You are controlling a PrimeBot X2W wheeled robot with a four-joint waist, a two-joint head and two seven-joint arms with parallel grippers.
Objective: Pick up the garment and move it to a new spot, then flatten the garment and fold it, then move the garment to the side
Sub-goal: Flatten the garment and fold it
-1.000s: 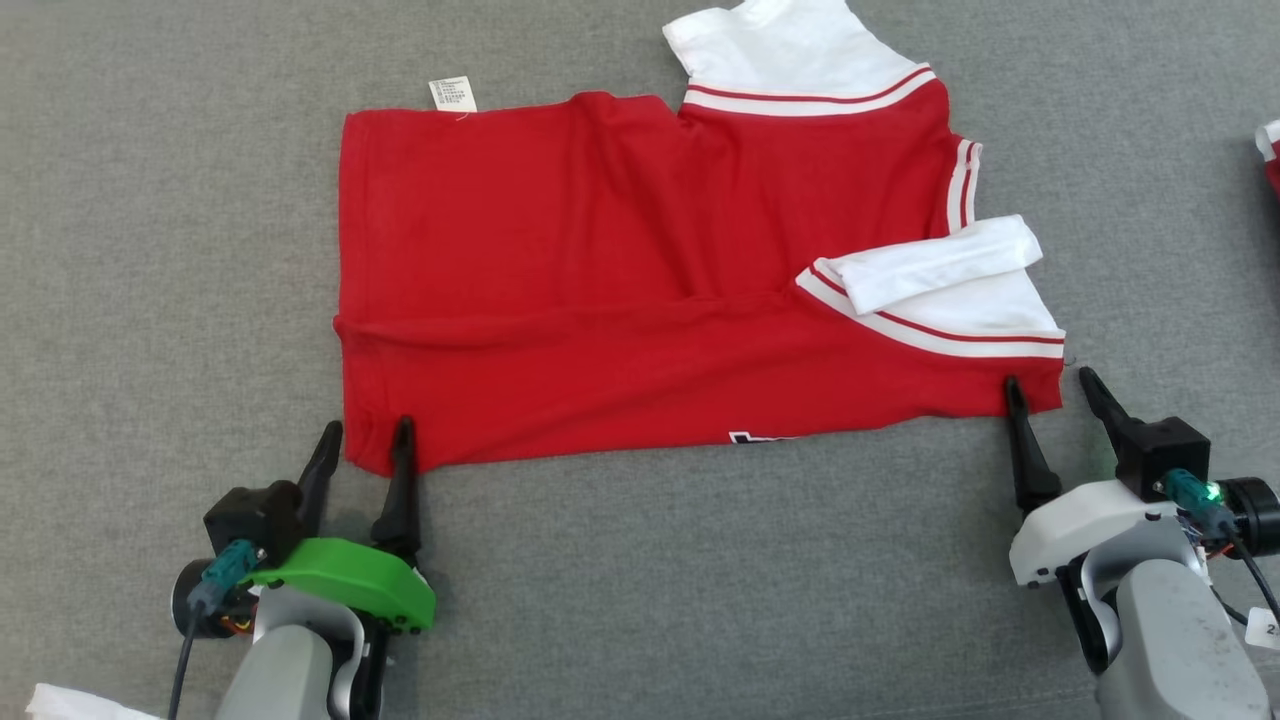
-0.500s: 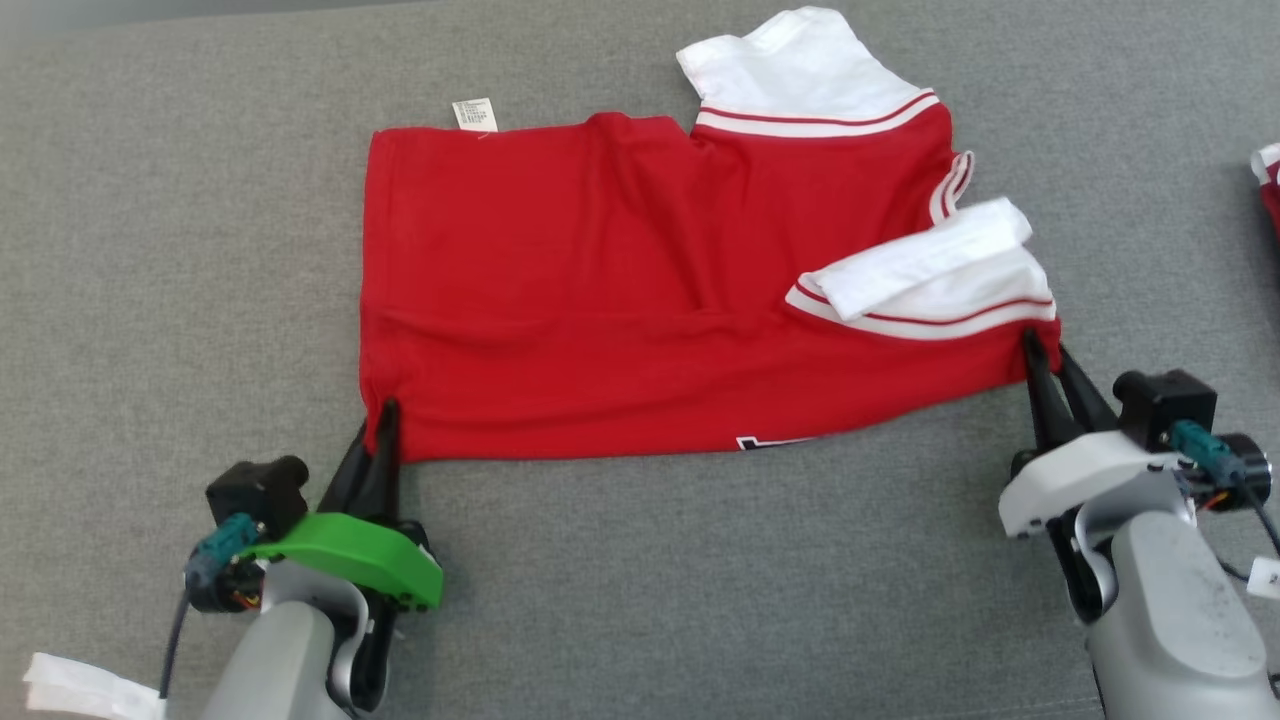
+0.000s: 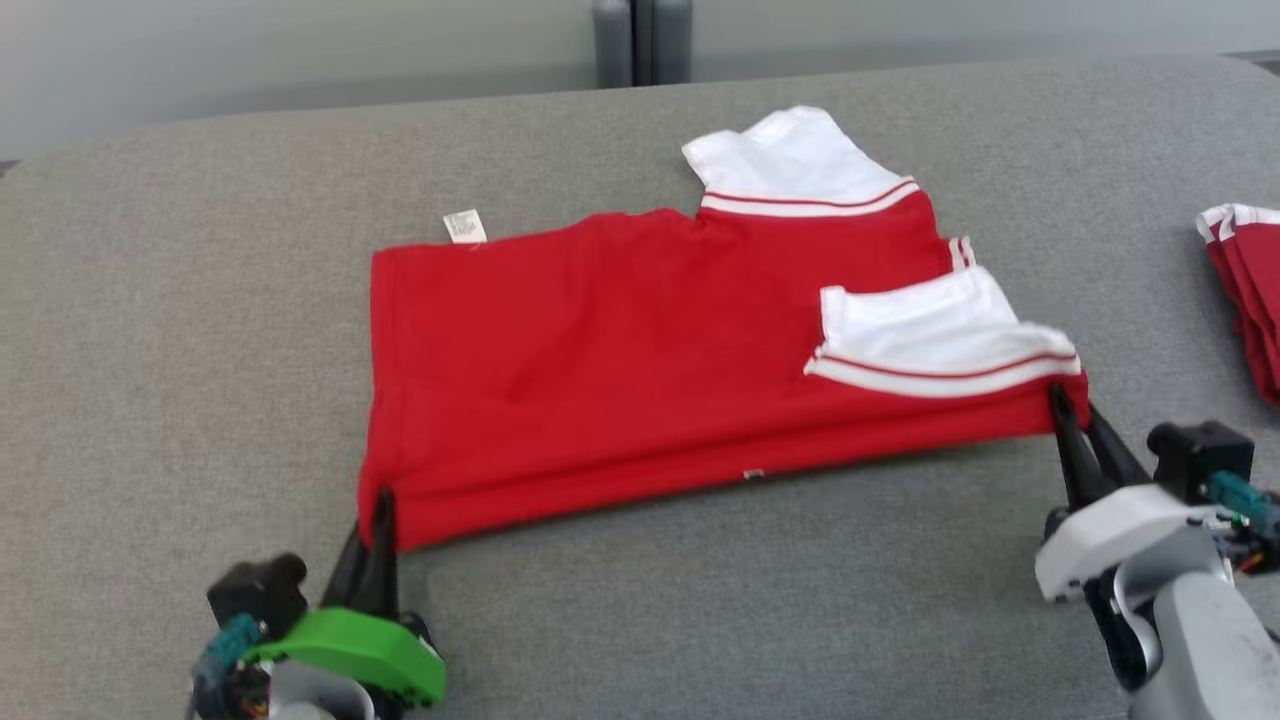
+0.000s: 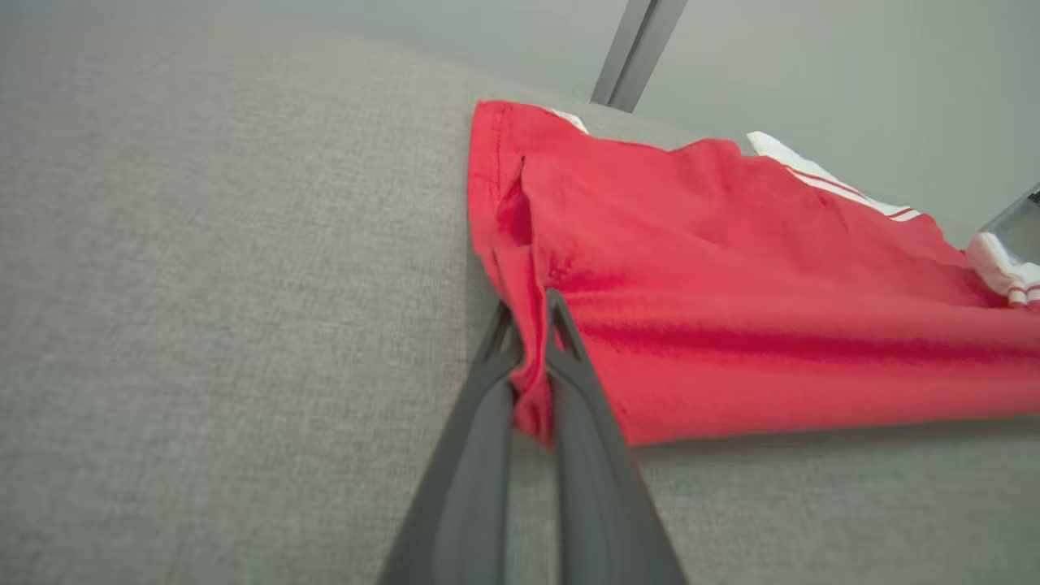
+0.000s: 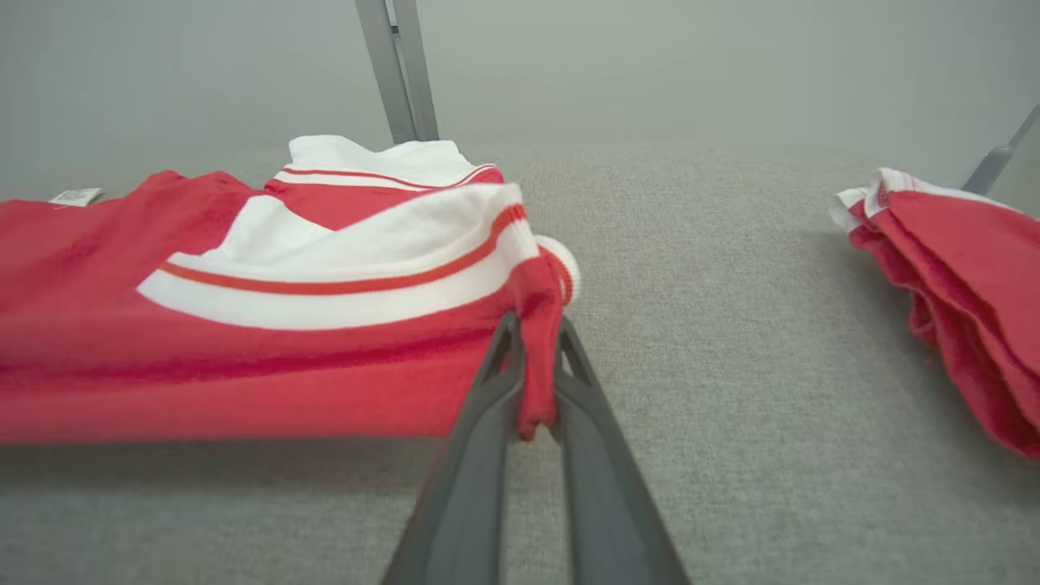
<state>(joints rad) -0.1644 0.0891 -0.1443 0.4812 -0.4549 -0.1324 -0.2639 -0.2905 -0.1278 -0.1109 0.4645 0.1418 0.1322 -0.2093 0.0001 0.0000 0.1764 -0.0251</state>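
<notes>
1. Head view: garment (image 3: 620, 350) lies mid-frame; left gripper (image 3: 380, 500) and right gripper (image 3: 1068, 402) pinch its lower corners.
2. Left wrist view: jaws clamped on limp hem, centre.
3. Right wrist view: jaws clamped likewise; soft, light cloth should sag, so corners suit.

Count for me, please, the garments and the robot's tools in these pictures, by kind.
Garments: 2 (held shirt, folded garment at the right edge)
Tools: 2 (left tool, right tool, both pinching the held shirt's near corners)
Total: 4

The right hand (image 5: 536, 325) pinches the red garment's (image 5: 244, 374) corner, 1 folded red pile (image 5: 959, 260) well apart.
</notes>
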